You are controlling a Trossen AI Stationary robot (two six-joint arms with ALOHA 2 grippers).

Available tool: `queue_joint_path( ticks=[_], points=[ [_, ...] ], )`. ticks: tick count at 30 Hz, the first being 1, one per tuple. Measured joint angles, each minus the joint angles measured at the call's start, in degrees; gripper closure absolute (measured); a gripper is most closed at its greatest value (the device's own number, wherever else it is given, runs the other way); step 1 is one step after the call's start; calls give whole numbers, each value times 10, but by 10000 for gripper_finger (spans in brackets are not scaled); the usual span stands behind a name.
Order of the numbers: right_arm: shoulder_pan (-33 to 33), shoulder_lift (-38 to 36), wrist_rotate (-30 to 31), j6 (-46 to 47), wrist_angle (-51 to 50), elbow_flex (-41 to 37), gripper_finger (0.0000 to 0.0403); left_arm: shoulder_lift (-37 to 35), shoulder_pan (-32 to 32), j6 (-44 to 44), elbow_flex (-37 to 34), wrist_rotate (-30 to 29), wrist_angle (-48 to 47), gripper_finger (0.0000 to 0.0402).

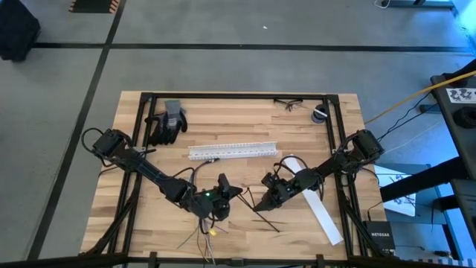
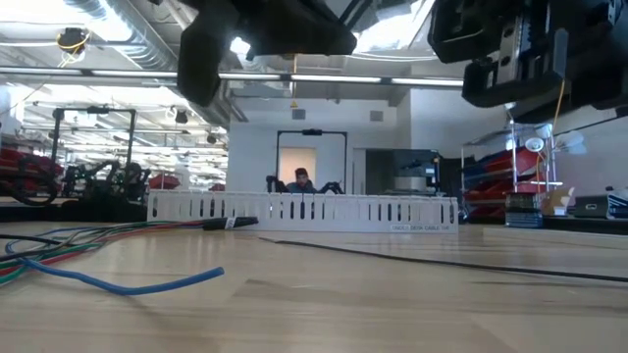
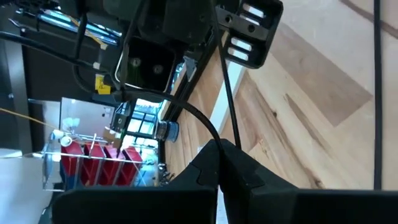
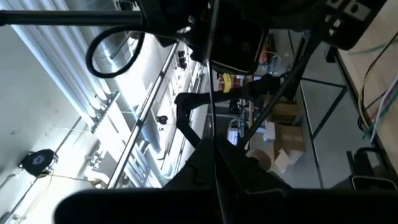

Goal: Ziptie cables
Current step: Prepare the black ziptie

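Note:
Both grippers hang well above the table's near middle, facing each other a short gap apart: left gripper [image 1: 235,190], right gripper [image 1: 262,187]. Each is shut on a thin black ziptie [image 3: 229,106] that runs from one toward the other; it looks like the same strip. More zipties [image 1: 266,217] lie flat on the wood below the right gripper, and one shows in the low view [image 2: 442,263]. The cables [image 1: 202,232], a loose bundle of thin wires, lie by the near edge under the left arm, and in the low view [image 2: 78,245] they are flat on the table. My left gripper [image 3: 221,149] pinches the ziptie between its shut fingers. The strip leaves the fingertips [image 3: 225,140] and bends in a curve toward the right gripper [image 3: 249,31], clear of the wood. My right gripper [image 4: 214,146] pinches a thin dark strip [image 4: 212,93] between its shut fingers. It runs straight out along them toward the left arm. Which end of the strip it has, I cannot tell.
A white slotted channel [image 1: 233,150] lies across the table's middle, beyond the grippers. A flat white strip [image 1: 316,205] lies under the right arm. Dark gloves [image 1: 167,123], glasses [image 1: 288,104] and a small roll [image 1: 320,113] sit near the far edge. A person shows far behind [image 2: 299,181].

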Motion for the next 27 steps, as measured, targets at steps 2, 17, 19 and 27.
queue_joint_path(
  ticks=[2, 17, 19, 27],
  points=[
    [-12, -1, -13, 0, -4, 0, 403, 1, 0, 6, -1, -1, 3, 401],
    [-33, -2, 8, -221, -125, 0, 403, 2, 14, -190, -2, -6, -70, 401],
    [-28, -3, 38, -272, -165, 0, 403, 2, 19, -251, -2, -5, -80, 401],
    [-23, -2, 130, -472, -245, 0, 403, 2, 29, -432, -2, -5, -81, 401]
  ],
)
